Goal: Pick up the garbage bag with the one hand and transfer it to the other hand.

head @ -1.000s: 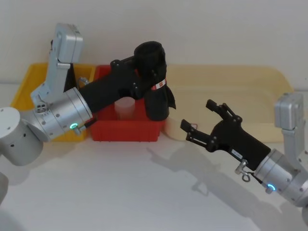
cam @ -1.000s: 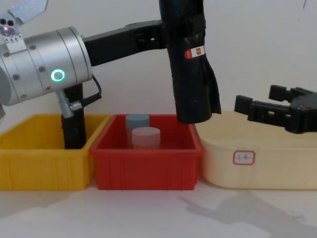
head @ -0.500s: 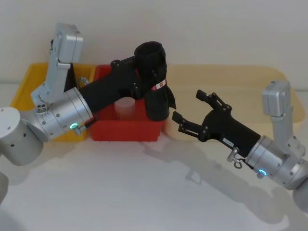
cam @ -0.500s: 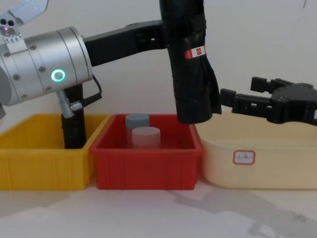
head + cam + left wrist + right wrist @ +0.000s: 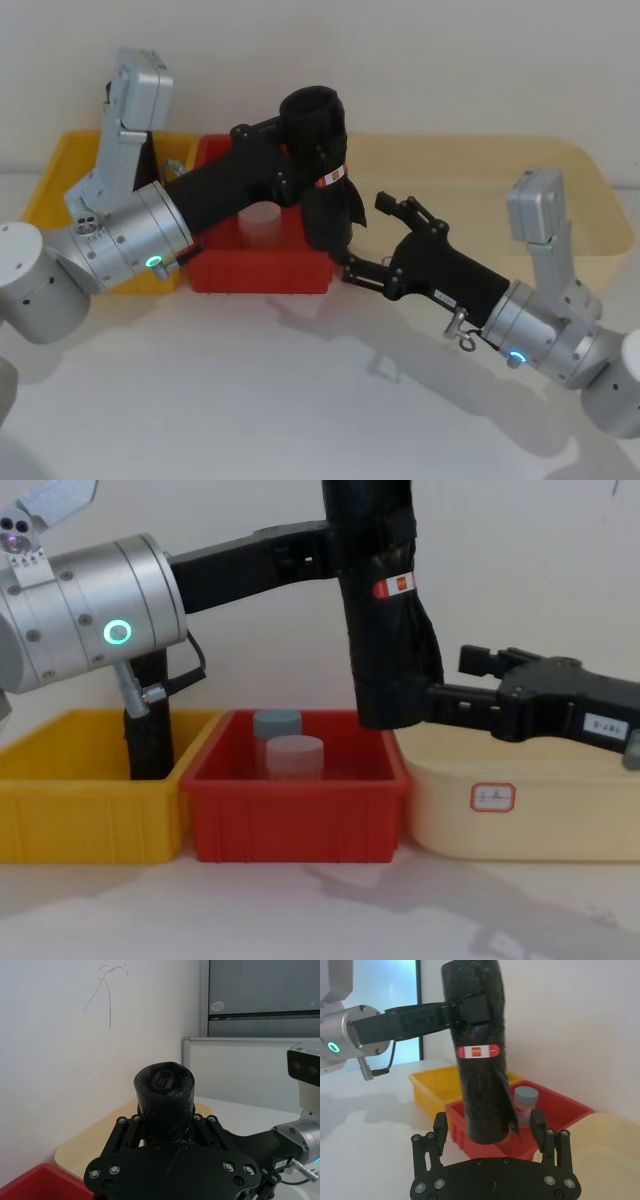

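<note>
The left hand [image 5: 318,152] was clamped around the upper part of the garbage bag [image 5: 327,212], holding the black roll upright in the air above the right end of the red bin [image 5: 260,272]. A red-and-white sticker showed on the roll just below the grip. The right hand [image 5: 368,238] reached in from the right at the level of the roll's lower end with its fingers spread wide, one on each side of the roll. In the right wrist view there was a gap between each finger and the plastic. Inside the red bin stood a blue-capped jar [image 5: 277,723] and a pink-capped jar [image 5: 294,752]. On the counter [image 5: 250,400], a yellow bin [image 5: 50,190] sat to the left of the red one and a cream tray [image 5: 480,160] to its right.
</note>
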`<state>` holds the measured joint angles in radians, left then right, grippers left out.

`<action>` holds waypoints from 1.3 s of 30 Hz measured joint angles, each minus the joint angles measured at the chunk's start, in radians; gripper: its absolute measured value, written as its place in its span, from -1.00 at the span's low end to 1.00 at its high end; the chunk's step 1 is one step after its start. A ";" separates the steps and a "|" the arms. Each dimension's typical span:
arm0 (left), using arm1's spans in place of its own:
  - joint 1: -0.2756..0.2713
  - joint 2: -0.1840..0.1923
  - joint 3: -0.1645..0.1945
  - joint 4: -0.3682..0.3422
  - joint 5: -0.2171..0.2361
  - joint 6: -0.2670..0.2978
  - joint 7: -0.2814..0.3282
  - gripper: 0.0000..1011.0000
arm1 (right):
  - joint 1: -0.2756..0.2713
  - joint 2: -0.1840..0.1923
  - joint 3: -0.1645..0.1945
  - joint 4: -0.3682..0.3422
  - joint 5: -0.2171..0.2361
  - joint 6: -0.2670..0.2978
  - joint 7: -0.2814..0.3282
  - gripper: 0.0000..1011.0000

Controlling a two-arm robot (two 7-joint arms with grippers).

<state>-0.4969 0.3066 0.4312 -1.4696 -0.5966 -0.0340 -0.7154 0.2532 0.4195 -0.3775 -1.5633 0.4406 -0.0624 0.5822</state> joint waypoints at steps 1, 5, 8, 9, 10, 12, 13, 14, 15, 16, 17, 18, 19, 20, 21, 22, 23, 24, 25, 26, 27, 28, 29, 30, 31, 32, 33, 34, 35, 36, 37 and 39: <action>0.000 0.000 0.000 0.000 0.000 0.000 0.000 -0.25 | 0.001 -0.001 -0.002 0.001 0.000 -0.001 0.002 0.98; 0.000 0.000 0.000 0.000 0.000 0.000 0.000 -0.25 | 0.013 -0.005 -0.015 0.014 -0.003 -0.009 0.010 0.98; 0.000 0.000 0.000 0.000 0.000 0.000 0.000 -0.25 | 0.024 -0.010 -0.026 0.028 -0.005 -0.017 0.016 0.98; 0.000 0.000 0.000 0.000 0.000 0.000 0.000 -0.25 | 0.026 -0.011 -0.029 0.030 -0.005 -0.018 0.016 0.98; 0.000 0.000 0.000 0.000 0.000 0.000 0.000 -0.25 | 0.029 -0.012 -0.031 0.034 -0.005 -0.020 0.017 0.98; 0.000 0.000 0.000 0.000 0.000 0.000 0.000 -0.25 | 0.035 -0.015 -0.036 0.042 -0.007 -0.024 0.018 0.98; 0.000 0.000 0.000 0.000 0.000 0.000 0.000 -0.25 | 0.038 -0.016 -0.037 0.044 -0.007 -0.025 0.018 0.98; 0.000 0.000 0.000 0.000 0.000 0.000 0.000 -0.25 | 0.041 -0.017 -0.039 0.048 -0.007 -0.026 0.018 0.98; 0.000 0.000 0.000 0.000 0.000 0.000 0.000 -0.25 | 0.043 -0.019 -0.041 0.051 -0.008 -0.028 0.018 0.98; 0.000 0.000 0.000 0.000 0.000 0.000 0.000 -0.25 | 0.047 -0.021 -0.043 0.057 -0.009 -0.030 0.018 0.98; 0.000 0.000 0.000 0.000 0.000 0.000 0.000 -0.25 | 0.052 -0.023 -0.046 0.064 -0.010 -0.033 0.018 0.98; 0.000 0.000 0.000 0.000 0.000 0.000 0.000 -0.25 | 0.054 -0.024 -0.047 0.067 -0.010 -0.034 0.018 0.98; 0.000 0.000 0.000 0.000 0.000 0.000 0.000 -0.25 | 0.056 -0.025 -0.049 0.070 -0.011 -0.036 0.018 0.98; 0.000 0.000 0.000 0.000 0.000 0.000 0.000 -0.25 | 0.058 -0.026 -0.049 0.073 -0.011 -0.037 0.017 0.98; 0.000 0.000 0.000 0.000 0.000 0.000 0.000 -0.25 | 0.063 -0.028 -0.052 0.080 -0.012 -0.040 0.017 0.98; 0.000 0.000 0.000 0.000 0.000 0.000 0.000 -0.25 | 0.065 -0.029 -0.054 0.083 -0.013 -0.041 0.017 0.98; 0.000 0.000 0.000 0.000 0.000 0.000 0.000 -0.25 | 0.068 -0.031 -0.055 0.087 -0.013 -0.042 0.016 0.98; 0.000 0.000 0.000 0.000 0.000 0.000 0.000 -0.25 | 0.070 -0.032 -0.056 0.090 -0.014 -0.043 0.016 0.98; 0.000 0.000 0.000 0.000 0.000 0.000 0.000 -0.25 | 0.074 -0.033 -0.059 0.097 -0.015 -0.045 0.015 0.98; 0.000 0.000 0.000 0.000 0.000 0.000 0.000 -0.25 | 0.076 -0.034 -0.061 0.100 -0.016 -0.046 0.015 0.98; 0.000 0.000 0.000 0.000 0.000 0.000 0.000 -0.25 | 0.078 -0.035 -0.062 0.103 -0.017 -0.046 0.014 0.98; 0.000 0.000 0.000 0.000 0.000 0.000 0.000 -0.25 | 0.082 -0.037 -0.066 0.109 -0.018 -0.047 0.012 0.98; 0.000 0.000 0.000 0.000 0.000 0.000 0.000 -0.25 | 0.084 -0.038 -0.068 0.111 -0.019 -0.047 0.012 0.98; 0.000 0.000 0.000 0.000 0.000 0.000 0.000 -0.25 | 0.086 -0.039 -0.070 0.113 -0.020 -0.047 0.011 0.98; 0.000 0.000 0.000 0.000 0.000 0.000 0.000 -0.25 | 0.090 -0.040 -0.073 0.117 -0.022 -0.047 0.010 0.98; 0.000 0.000 0.000 0.000 0.000 0.000 0.000 -0.25 | 0.092 -0.042 -0.075 0.119 -0.023 -0.047 0.009 0.98; 0.000 0.000 0.000 0.000 0.000 0.000 0.000 -0.25 | 0.094 -0.042 -0.078 0.121 -0.024 -0.047 0.008 0.98; 0.000 0.000 0.000 0.000 0.000 0.000 0.000 -0.25 | 0.096 -0.043 -0.079 0.123 -0.025 -0.046 0.007 0.98; 0.000 0.000 0.000 0.000 0.000 0.000 0.000 -0.25 | 0.100 -0.045 -0.083 0.127 -0.028 -0.044 0.003 0.98; 0.000 0.000 0.000 0.000 0.000 0.000 0.000 -0.25 | 0.103 -0.046 -0.086 0.129 -0.029 -0.043 0.002 0.98; 0.000 0.000 0.000 0.000 0.000 0.000 0.000 -0.25 | 0.107 -0.048 -0.089 0.131 -0.032 -0.040 -0.002 0.98; 0.000 0.000 0.000 0.000 0.000 0.000 0.000 -0.25 | 0.112 -0.051 -0.094 0.136 -0.037 -0.035 -0.008 0.98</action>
<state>-0.4968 0.3066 0.4312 -1.4698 -0.5965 -0.0340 -0.7152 0.3656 0.3686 -0.4715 -1.4271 0.4040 -0.0975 0.5743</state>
